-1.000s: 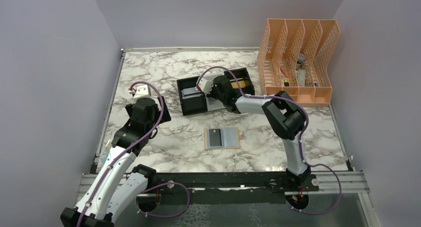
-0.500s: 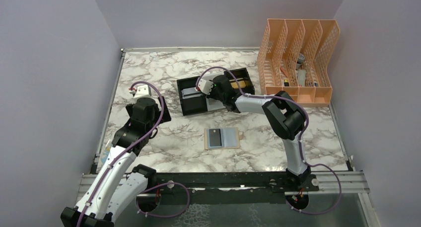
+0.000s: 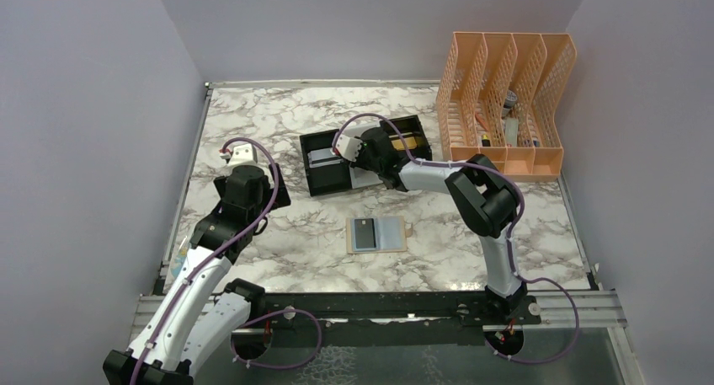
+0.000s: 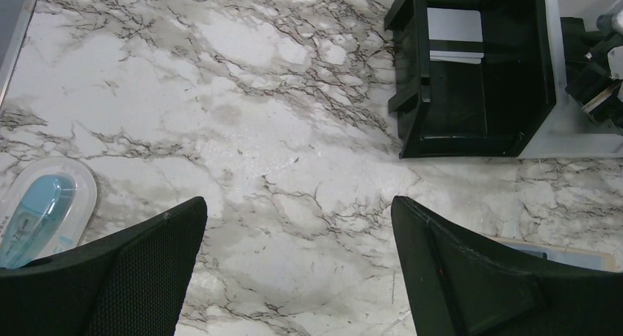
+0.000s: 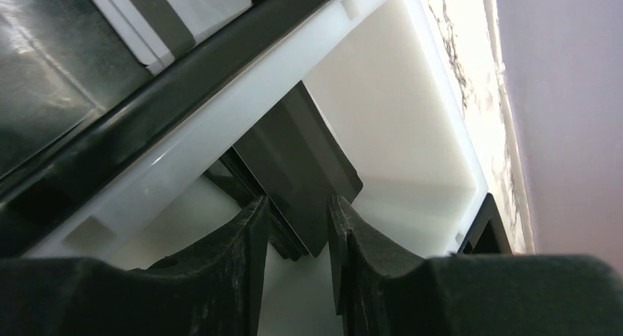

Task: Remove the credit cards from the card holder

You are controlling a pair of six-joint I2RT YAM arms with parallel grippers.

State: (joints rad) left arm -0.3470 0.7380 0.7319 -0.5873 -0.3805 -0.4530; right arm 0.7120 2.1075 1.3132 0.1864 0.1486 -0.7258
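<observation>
**Arms and grippers, two units**

Left arm [image 3: 202, 267]: elbow bent, wrist facing down. Left gripper [image 4: 297, 204]: fingers spread wide. Right arm [image 3: 484, 204]: reached forward and to its left. Right gripper [image 5: 297, 204]: pointing down, jaws narrowly parted.

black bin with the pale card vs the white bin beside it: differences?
Contents: the black bin holds a pale card with a grey stripe; the white bin holds a dark grey card.
Attention: the right gripper hangs over the white bin, that card showing between its fingers; no gripper is at the black bin.
Shared: both are open-top rectangular bins, side by side on the marble table.
</observation>
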